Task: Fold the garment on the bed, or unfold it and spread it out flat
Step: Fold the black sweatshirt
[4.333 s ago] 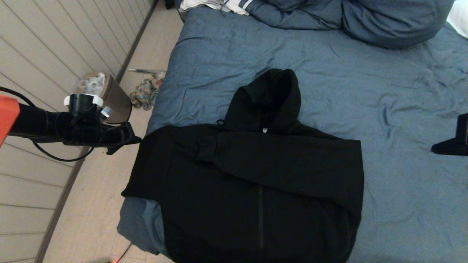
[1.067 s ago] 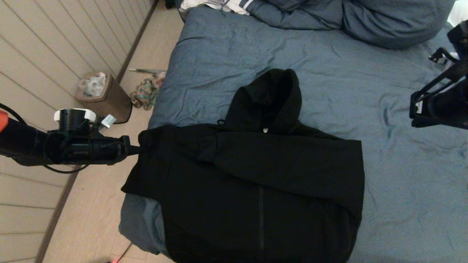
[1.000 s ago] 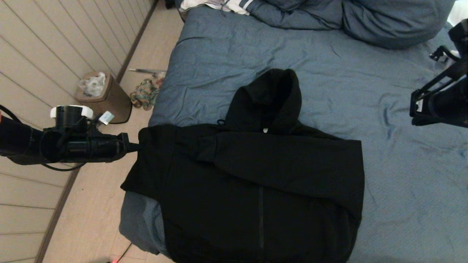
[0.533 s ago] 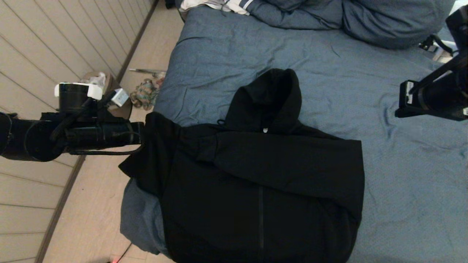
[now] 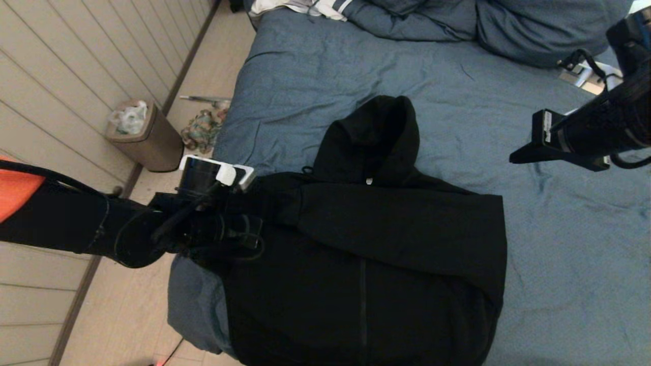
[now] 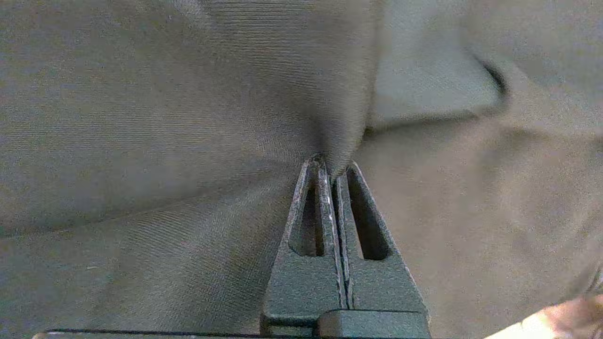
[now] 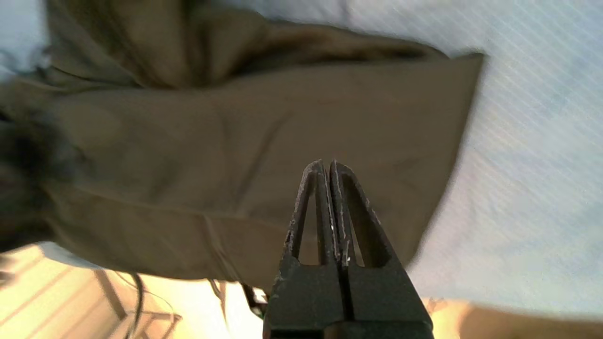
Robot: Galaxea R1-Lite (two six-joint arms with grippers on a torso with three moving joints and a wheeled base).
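The garment [image 5: 366,244] lies hood-far on the bed [image 5: 559,254]; its left sleeve edge is pinched in the closed left pincer [image 6: 333,170]. The right pincer [image 5: 519,156] (closed, empty) hovers off right.

Garment [image 5: 376,244] thick matt cloth; bed [image 5: 457,101] wrinkled matt cloth.

Head cam looks down over the bed [image 5: 457,91], both wrist cams sit behind their fingers, all three sharing the hoodie [image 5: 386,244].
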